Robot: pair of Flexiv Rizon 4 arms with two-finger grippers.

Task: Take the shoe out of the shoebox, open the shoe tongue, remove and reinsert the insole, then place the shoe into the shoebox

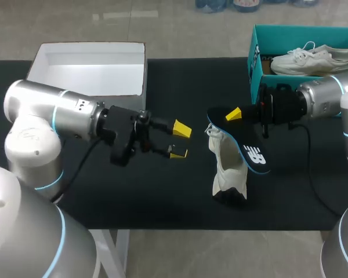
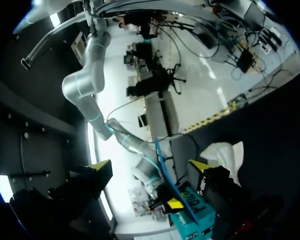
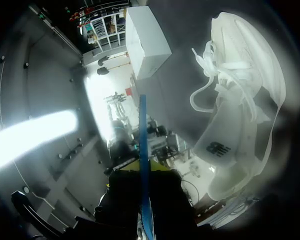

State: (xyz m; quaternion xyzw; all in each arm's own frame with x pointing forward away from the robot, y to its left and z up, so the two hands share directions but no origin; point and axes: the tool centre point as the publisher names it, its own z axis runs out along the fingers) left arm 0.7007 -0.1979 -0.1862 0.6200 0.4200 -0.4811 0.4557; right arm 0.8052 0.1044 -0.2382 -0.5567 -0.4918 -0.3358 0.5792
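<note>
Currently the insole (image 1: 252, 152) is held outside the shoe (image 1: 229, 171), pinched at one end by the right gripper (image 1: 234, 115). Its long axis slants from that gripper down toward the near edge of the table (image 1: 162, 197). The shoe is flat on its sole just below and beside the insole, between the two arms, with the laces (image 1: 213, 134) turned toward the left gripper (image 1: 180, 142), which is spread open and a little apart. Reinsertion is judged to need the insole's free end swung over the shoe's opening, the left gripper being the nearer one for steadying.
</note>
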